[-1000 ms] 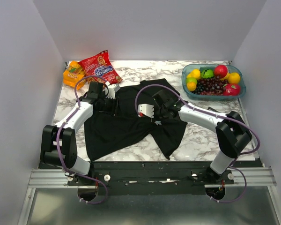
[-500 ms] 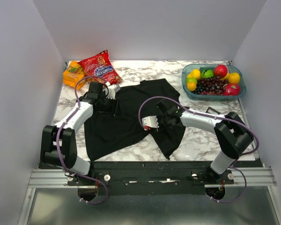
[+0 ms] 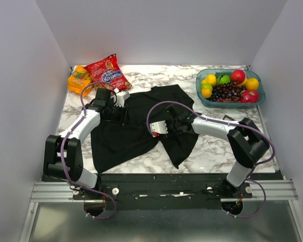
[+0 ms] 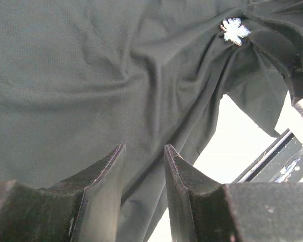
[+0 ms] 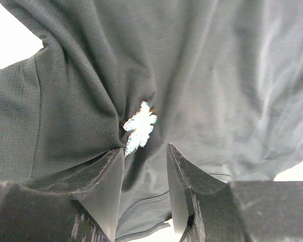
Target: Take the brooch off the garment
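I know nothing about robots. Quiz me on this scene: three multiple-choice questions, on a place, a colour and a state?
1. Where does the fruit bowl sit?
A) far right corner of the table
B) near left corner
C) the table's middle

2. What colour is the garment?
A) white
B) black
C) red

3. How do the right fingers stand?
A) shut tight
B) out of view
C) apart

Answers:
1 A, the top view shows it there.
2 B, every view shows black cloth.
3 C, a gap shows between them, with the brooch just beyond.
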{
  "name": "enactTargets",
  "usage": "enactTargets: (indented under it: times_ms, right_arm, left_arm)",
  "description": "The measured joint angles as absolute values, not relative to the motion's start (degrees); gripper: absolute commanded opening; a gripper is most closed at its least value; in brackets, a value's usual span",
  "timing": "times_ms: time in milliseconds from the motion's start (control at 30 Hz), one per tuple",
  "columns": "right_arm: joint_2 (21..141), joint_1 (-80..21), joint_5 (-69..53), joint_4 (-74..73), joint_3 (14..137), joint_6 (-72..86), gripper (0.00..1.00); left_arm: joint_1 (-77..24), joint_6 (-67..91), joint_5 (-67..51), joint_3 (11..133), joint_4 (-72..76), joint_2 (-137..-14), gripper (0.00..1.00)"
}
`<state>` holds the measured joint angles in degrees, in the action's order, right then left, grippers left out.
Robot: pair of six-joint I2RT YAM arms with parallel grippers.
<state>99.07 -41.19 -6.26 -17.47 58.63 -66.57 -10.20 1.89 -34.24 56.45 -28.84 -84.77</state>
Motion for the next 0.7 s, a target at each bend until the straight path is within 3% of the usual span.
enactTargets:
  times_ms: [400, 667, 700]
  right_arm:
    - [99.07, -41.17, -7.03, -16.14, 60.71, -67.13, 0.32]
    - [101.80, -41.17, -9.10, -17.78, 63.64, -66.92, 0.32]
    - [102.32, -41.17, -9.47, -18.48, 64.34, -66.74, 0.25]
  left_arm:
    - [-10.13, 1.96, -34.28, 56.45, -28.80, -84.77, 0.45]
    - [-10.33, 2.46, -34.98, 56.45, -28.32, -84.93, 0.45]
    - [-10.46, 2.68, -35.29, 56.45, -28.08, -85.08, 0.45]
